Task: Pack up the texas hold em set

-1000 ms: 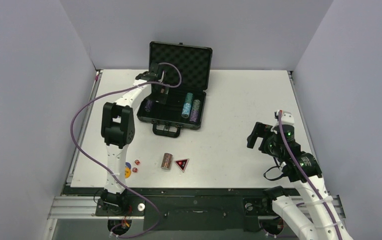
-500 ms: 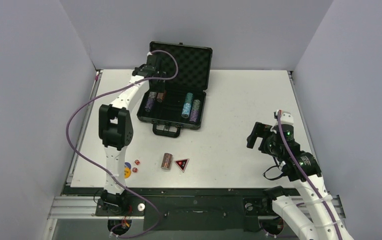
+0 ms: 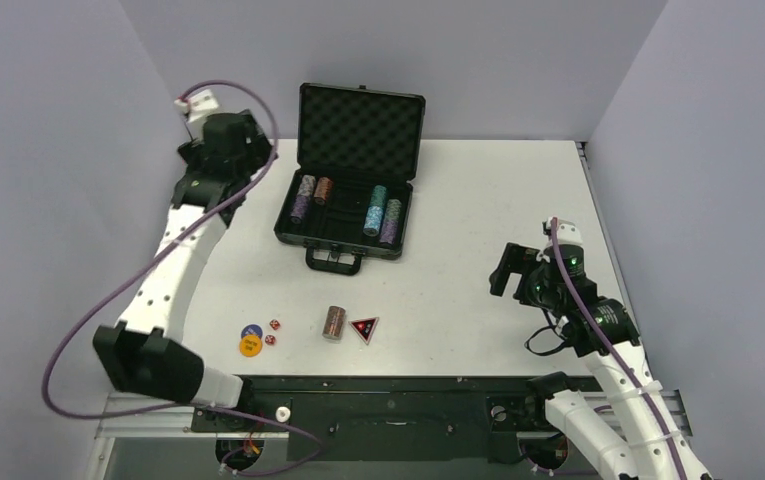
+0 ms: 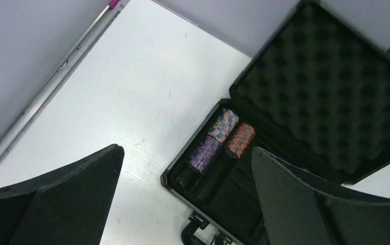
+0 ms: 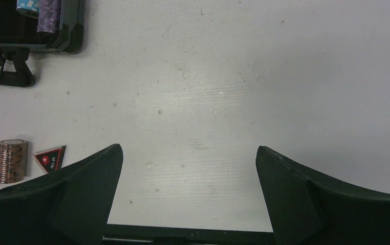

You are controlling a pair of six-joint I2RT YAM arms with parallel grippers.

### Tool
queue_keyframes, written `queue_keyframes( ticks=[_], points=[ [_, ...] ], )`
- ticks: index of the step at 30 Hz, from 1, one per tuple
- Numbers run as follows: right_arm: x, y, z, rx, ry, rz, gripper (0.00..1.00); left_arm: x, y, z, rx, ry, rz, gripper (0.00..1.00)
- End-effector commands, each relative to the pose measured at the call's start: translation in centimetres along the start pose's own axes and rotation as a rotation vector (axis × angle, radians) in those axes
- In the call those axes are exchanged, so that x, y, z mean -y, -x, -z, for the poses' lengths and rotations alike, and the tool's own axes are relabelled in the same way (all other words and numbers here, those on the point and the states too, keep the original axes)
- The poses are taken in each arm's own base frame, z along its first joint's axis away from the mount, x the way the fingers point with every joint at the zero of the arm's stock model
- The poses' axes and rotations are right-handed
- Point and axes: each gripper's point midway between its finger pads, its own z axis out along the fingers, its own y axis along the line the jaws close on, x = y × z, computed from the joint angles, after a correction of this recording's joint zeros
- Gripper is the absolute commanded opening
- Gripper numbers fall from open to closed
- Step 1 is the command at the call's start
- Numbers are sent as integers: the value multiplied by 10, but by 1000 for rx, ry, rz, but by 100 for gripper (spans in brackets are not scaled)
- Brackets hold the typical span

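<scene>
while both arms are hanging clear, we are noting the briefcase (image 3: 383, 250) lying open mid-table: long axis running left-right, handle (image 3: 335, 262) pointing at the near edge, lid (image 3: 362, 132) standing at the back. left gripper (image 4: 186, 149) and right gripper (image 5: 188, 148) are gaping, empty. brown chip stack (image 3: 334, 322) is lying sideways near the front, axis pointing toward the handle.

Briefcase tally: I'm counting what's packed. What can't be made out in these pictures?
- Red dice: top view, too small to read pips.
- Blue disc: top view, partly covered by the yellow disc.
- Briefcase front half: left wrist view, cut off by the bottom edge and the left gripper.
</scene>
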Motion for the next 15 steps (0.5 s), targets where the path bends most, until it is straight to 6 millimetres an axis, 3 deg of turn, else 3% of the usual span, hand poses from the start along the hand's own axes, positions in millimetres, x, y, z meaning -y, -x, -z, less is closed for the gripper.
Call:
queue_keyframes(
  ticks=[1,7,11,15],
  points=[
    [-14,7,-3,20,66,1,100,-47,14,22,21,-81,399,96],
    [-22,0,-8,-15,96,14,100,-103,-11,59,-1,8,310,96],
    [-27,-3,-11,-33,113,17,100,-123,-34,83,-28,37,269,96],
    [-36,-4,-13,-48,137,20,100,-130,-52,107,-88,6,204,96]
  ],
)
